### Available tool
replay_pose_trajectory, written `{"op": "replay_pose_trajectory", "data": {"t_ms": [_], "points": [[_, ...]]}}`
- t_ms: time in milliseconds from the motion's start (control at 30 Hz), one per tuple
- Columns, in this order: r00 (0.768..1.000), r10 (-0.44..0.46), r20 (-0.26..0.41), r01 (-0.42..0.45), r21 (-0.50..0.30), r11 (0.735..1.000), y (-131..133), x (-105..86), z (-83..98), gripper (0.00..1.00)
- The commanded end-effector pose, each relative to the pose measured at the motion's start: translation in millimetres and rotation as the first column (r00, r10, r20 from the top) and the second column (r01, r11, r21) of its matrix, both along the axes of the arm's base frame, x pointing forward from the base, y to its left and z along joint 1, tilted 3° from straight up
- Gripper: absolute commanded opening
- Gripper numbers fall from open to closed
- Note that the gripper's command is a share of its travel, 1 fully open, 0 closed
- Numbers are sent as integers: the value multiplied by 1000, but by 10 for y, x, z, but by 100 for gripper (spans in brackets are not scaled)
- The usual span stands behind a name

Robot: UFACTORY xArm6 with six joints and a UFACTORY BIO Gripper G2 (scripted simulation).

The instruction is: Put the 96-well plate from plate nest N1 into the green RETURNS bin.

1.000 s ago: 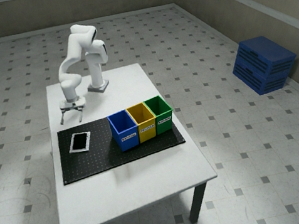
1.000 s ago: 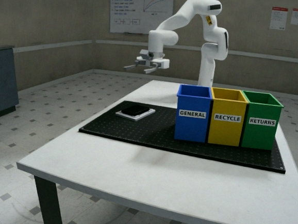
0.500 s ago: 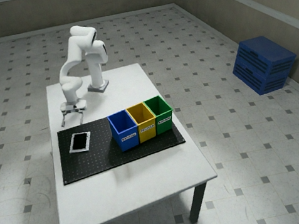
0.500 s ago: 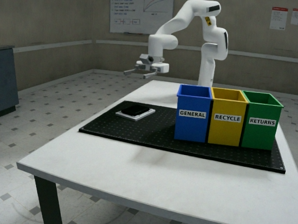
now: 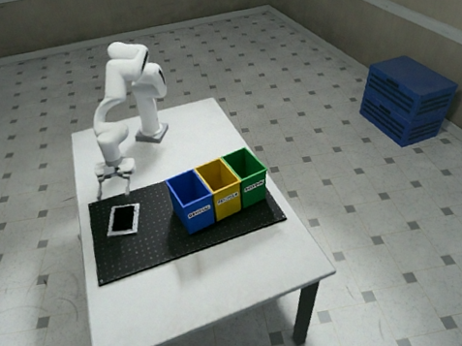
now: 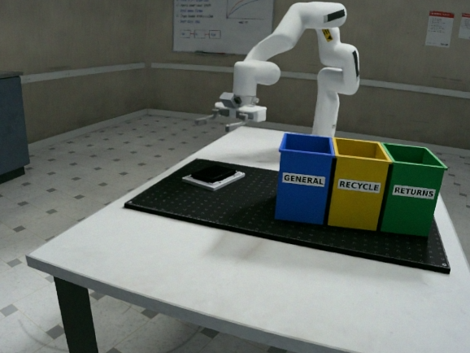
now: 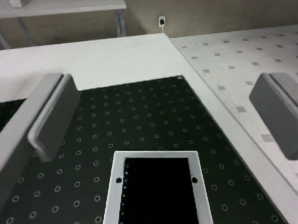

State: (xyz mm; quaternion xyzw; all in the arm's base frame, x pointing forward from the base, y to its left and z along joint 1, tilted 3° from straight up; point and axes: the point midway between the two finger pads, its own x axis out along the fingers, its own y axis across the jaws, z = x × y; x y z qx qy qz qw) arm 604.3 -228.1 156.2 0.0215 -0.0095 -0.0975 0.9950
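Observation:
The black 96-well plate point(image 5: 124, 218) point(image 6: 213, 173) point(image 7: 159, 192) sits in the white nest point(image 5: 111, 229) point(image 6: 214, 187) point(image 7: 115, 187) on the left part of the black board. My gripper point(image 5: 114, 195) point(image 6: 212, 124) point(image 7: 162, 117) is open and empty, its fingers wide apart, above and behind the nest. In the wrist view the plate lies low between the fingers. The green RETURNS bin point(image 5: 256, 190) point(image 6: 411, 215) stands upright at the right end of the row of three. Its inner floor is hidden.
The yellow RECYCLE bin point(image 5: 229, 208) point(image 6: 353, 207) and the blue GENERAL bin point(image 5: 201, 220) point(image 6: 302, 203) stand upright close beside the green one, blue nearest the nest. All stand on the black board point(image 5: 156, 247) point(image 6: 240, 215) on the white table point(image 5: 202, 289) point(image 6: 203, 260).

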Motion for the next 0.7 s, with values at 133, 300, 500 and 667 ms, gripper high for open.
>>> {"op": "replay_pose_trajectory", "data": {"t_ms": [133, 300, 500, 667], "points": [[1000, 0, 4, 0, -2, 1000, 1, 15, -130, 37], [1000, 0, 4, 0, -2, 1000, 3, 16, -180, 37], [1000, 0, 4, 0, -2, 1000, 7, 19, -280, 37], [1000, 0, 4, 0, -2, 1000, 10, 21, -364, 37]]}}
